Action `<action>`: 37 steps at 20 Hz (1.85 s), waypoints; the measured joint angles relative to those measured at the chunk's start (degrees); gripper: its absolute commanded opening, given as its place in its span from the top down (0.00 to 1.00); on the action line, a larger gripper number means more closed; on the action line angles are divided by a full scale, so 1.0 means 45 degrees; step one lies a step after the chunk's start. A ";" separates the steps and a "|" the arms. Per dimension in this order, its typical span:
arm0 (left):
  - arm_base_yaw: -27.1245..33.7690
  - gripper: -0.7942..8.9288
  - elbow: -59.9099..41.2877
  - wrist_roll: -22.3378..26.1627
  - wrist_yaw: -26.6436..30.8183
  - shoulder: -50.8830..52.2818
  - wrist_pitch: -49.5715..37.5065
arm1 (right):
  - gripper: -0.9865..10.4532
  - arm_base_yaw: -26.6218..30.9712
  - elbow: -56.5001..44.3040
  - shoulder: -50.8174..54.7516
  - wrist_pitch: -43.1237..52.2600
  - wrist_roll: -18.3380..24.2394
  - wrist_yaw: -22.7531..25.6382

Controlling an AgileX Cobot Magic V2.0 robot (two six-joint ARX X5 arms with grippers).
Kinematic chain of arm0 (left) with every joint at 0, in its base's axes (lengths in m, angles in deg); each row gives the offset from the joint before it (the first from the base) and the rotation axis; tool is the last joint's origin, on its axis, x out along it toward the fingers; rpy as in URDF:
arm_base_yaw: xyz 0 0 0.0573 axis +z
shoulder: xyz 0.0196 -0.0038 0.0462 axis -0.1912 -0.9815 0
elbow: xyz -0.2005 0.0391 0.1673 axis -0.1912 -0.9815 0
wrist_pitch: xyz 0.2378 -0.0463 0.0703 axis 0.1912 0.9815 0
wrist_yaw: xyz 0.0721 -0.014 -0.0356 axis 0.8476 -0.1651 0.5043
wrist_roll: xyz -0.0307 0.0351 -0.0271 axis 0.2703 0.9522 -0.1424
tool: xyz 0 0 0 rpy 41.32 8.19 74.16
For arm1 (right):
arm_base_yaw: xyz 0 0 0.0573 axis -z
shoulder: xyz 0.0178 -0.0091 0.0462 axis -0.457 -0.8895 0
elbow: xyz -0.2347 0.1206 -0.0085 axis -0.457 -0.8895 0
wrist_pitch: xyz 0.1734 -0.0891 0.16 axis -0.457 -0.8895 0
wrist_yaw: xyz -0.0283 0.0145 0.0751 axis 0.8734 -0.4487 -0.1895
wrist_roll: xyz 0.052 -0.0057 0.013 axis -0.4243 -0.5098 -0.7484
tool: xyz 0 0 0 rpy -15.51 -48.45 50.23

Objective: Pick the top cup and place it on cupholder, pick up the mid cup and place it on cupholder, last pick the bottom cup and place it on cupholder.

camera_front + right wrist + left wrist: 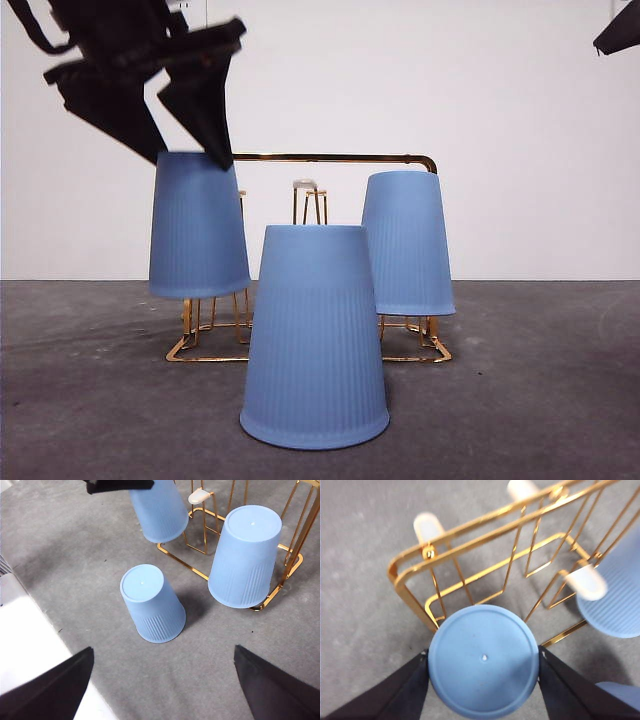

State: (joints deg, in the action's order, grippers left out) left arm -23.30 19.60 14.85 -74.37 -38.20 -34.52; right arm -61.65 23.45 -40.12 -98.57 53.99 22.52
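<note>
Jaws of the left gripper [190, 120] clamp the closed end of an inverted blue cup [198, 228], held over a peg at one end of the gold cupholder [420, 160]. A second inverted cup [407, 245] sits on a peg at the rack's other end. A third cup [314, 335] stands inverted on the bench [540, 400], just beside the rack. Right gripper [162, 680]: jaws wide, apart from the cups.

one cup [314, 335] before the cupholder [340, 158], two on it
</note>
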 measured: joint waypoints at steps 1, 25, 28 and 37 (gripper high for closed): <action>0.0087 0.66 0.0000 -0.0005 -0.0121 -0.0170 -0.0010 | 0.52 0.0000 0.0000 0.0000 0.0000 0.0000 0.0000; 0.0131 0.54 0.0049 -0.0476 -0.1656 0.4770 0.3152 | 0.52 0.0000 0.0000 -0.1739 0.2278 -0.0267 -0.0801; 0.0053 0.54 0.0049 -0.0573 -0.1962 0.5901 0.4420 | 0.52 -0.0151 0.0000 -0.2778 0.3050 -0.0476 -0.1020; -0.0267 0.54 0.0049 -0.0903 -0.2739 0.7786 0.6300 | 0.52 -0.1559 0.1375 -0.6139 0.3623 -0.0471 -0.0534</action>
State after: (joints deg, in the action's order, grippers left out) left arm -24.50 19.81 10.78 -86.70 -3.16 -6.17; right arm -68.67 29.63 -67.74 -82.26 51.87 20.11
